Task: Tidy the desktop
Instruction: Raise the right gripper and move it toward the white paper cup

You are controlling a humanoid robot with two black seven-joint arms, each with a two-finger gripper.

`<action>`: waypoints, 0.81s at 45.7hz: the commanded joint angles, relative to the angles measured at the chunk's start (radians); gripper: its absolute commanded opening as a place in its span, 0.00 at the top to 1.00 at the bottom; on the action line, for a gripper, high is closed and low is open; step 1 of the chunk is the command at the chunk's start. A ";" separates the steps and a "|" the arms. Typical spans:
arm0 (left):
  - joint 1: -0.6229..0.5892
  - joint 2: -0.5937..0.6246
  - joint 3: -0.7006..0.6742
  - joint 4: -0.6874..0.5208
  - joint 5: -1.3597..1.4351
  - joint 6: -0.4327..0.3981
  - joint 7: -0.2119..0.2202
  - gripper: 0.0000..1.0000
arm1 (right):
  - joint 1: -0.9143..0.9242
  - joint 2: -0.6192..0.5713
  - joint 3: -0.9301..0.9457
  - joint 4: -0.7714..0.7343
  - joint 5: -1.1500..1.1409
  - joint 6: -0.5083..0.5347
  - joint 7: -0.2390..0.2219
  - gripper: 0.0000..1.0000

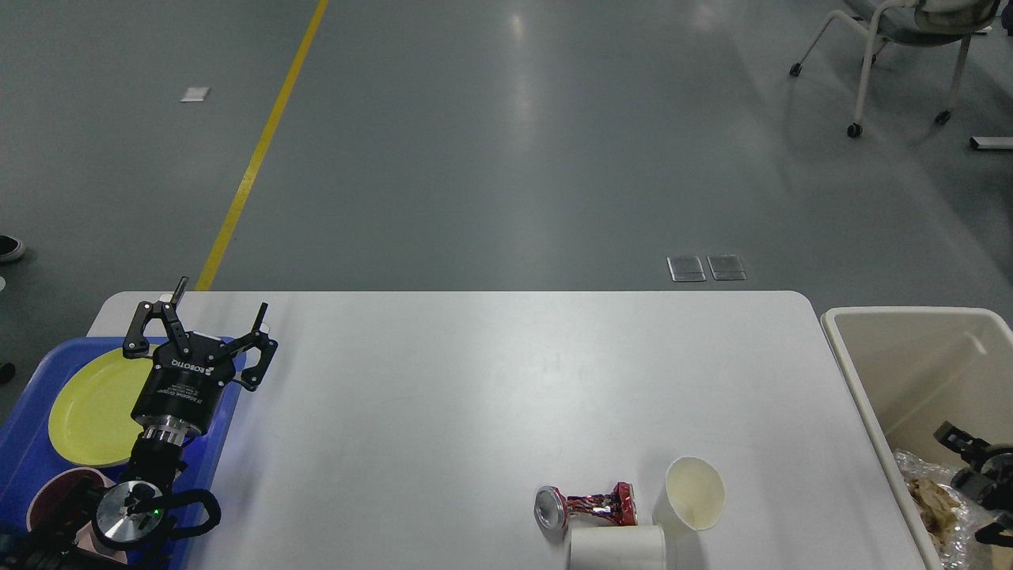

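Blue plastic tray (218, 443) is sitting at the desktop's left end, carrying a yellow plate (91, 408) and a pink bowl (55, 487). My left gripper (218, 305) is hovering above the tray's far corner, fingers spread wide and holding nothing. The white desktop (443, 396) is stretching across the middle; near its front right a crushed can (586, 507) is lying beside two paper cups (696, 495), one tipped over. My right gripper (977, 467) is reaching into the beige bin (894, 340); I cannot tell its fingers' state.
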 commanded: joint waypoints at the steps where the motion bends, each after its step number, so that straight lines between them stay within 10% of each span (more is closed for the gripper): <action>1: 0.000 0.000 0.000 0.000 0.000 0.000 0.000 0.04 | 0.234 -0.040 -0.114 0.188 -0.060 0.118 -0.005 0.00; 37: 0.000 0.000 0.000 0.000 0.000 0.000 0.000 0.04 | 1.512 0.214 -0.367 0.934 -0.015 0.975 -0.051 0.00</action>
